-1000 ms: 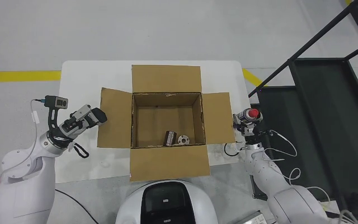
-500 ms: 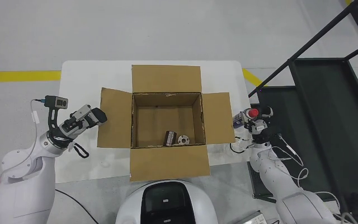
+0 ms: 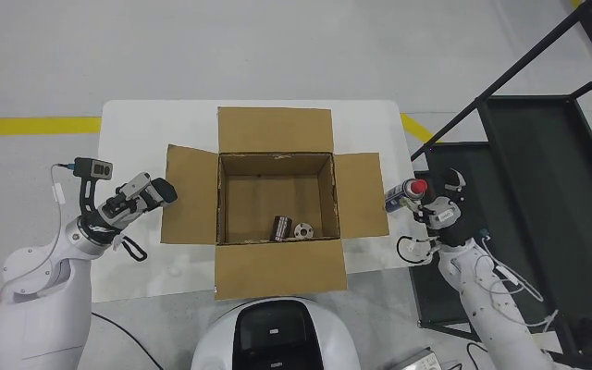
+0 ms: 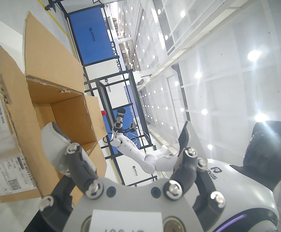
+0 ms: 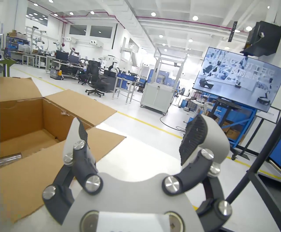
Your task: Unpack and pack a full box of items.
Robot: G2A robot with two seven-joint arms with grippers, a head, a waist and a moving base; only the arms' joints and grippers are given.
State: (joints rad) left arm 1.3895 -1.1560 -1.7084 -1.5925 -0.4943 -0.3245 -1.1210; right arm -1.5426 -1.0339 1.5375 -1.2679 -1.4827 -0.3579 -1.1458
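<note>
Since all four flaps are folded out, the box (image 3: 275,129) mid table (image 3: 148,120) is open for reach-in. Two metal parts (image 3: 290,228) lie against its near wall, probably the last to unpack. Left gripper (image 4: 118,129) is spread and empty at the left edge, tilted upward. Right gripper (image 5: 137,127) is spread and empty at the right edge, tilted well upward.

Site: robotics lab inside an industrial hall. Landmark: white metal-framed enclosure cabinet (image 5: 162,92). To one side of it are black swivel office chairs (image 5: 95,82) and benches with dark monitors (image 5: 65,58). On its other side is a large black-framed display screen (image 5: 238,79). In front runs a yellow floor line (image 5: 149,124). Overhead hang round ceiling lamps (image 5: 195,17).
</note>
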